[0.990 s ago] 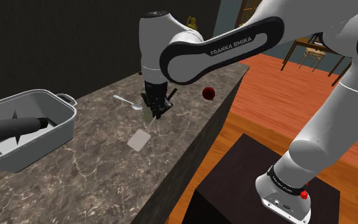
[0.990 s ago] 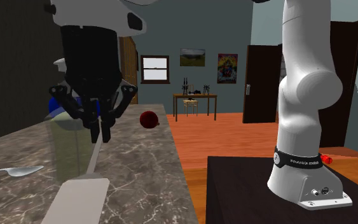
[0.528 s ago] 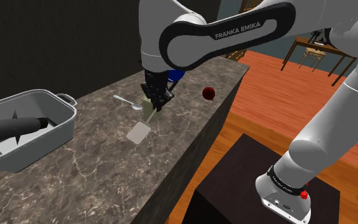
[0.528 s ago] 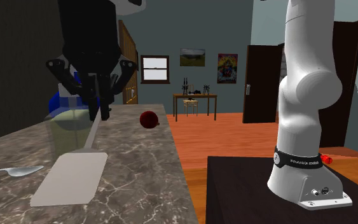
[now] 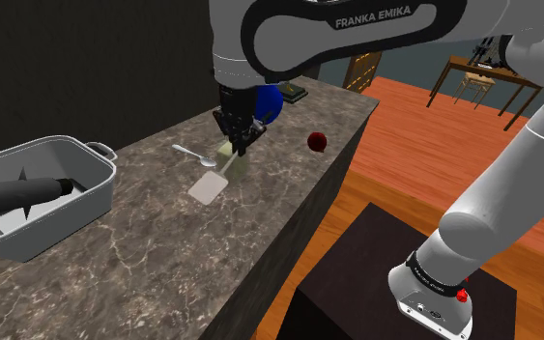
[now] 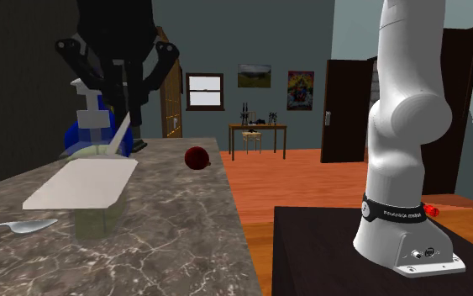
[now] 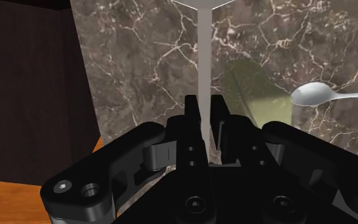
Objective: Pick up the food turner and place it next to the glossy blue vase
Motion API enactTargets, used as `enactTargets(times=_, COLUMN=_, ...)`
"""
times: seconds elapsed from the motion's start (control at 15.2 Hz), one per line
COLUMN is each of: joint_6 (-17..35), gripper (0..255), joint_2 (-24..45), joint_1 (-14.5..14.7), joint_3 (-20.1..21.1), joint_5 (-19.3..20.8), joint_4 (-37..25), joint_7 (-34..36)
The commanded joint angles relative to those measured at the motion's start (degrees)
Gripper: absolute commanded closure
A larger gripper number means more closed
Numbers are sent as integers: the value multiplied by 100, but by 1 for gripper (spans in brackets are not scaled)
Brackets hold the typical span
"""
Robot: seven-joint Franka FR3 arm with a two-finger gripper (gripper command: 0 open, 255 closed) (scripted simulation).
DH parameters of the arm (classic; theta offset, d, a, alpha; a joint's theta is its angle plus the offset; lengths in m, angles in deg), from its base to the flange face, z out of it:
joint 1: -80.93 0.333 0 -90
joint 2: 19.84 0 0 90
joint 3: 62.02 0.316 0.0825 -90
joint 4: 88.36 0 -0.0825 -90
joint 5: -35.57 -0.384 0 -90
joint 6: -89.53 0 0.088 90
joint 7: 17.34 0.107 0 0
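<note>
Shoulder view, food turner point(image 5: 210, 185): pale and matte; a thin flat handle widening into a flat blade with rounded corners; lifted off the worktop point(image 5: 163, 261), blade lowest, handle slanting up into the gripper.
Gripper point(image 5: 240, 143): all black, pointing down over the far half of the worktop, clamped on the upper end of the turner's handle.
Wrist view, grip: slim pale handle pinched between the two fingers point(image 7: 191, 118), running straight away from them toward the blade.
Second exterior view, blade: held nearly level above the stone, overlapping a translucent greenish container point(image 6: 100, 214) standing behind it.
Blue vase point(image 5: 271, 102): rounded, glossy deep blue; on the worktop toward its far end, just behind the gripper.
Spoon point(image 5: 194, 155): pale, oval bowl, lying flat beside the turner on the wall side.
Red sphere point(image 5: 318, 142): dark red, smooth, near the worktop's edge facing the stand.
Roasting pan point(image 5: 86, 188): grey, rounded-rectangular, lug handles; at the near end, holding a dark spiked roller point(image 5: 18, 196).
Worktop surface: dark brown marble, pale veining, polished.
</note>
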Motion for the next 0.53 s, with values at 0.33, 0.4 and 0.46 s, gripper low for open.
enactTargets(times=0.33, joint_6=-544, gripper=255, joint_2=-43, joint_1=-2, joint_3=1, joint_5=-43, joint_4=-515, joint_7=-55)
enactTargets(times=0.4, joint_6=-621, gripper=255, joint_2=-40, joint_1=0, joint_3=2, joint_5=-42, joint_4=-595, joint_7=-58)
enactTargets(times=0.46, joint_6=-699, gripper=255, joint_2=-35, joint_1=2, joint_3=4, joint_5=-40, joint_4=-676, joint_7=-59)
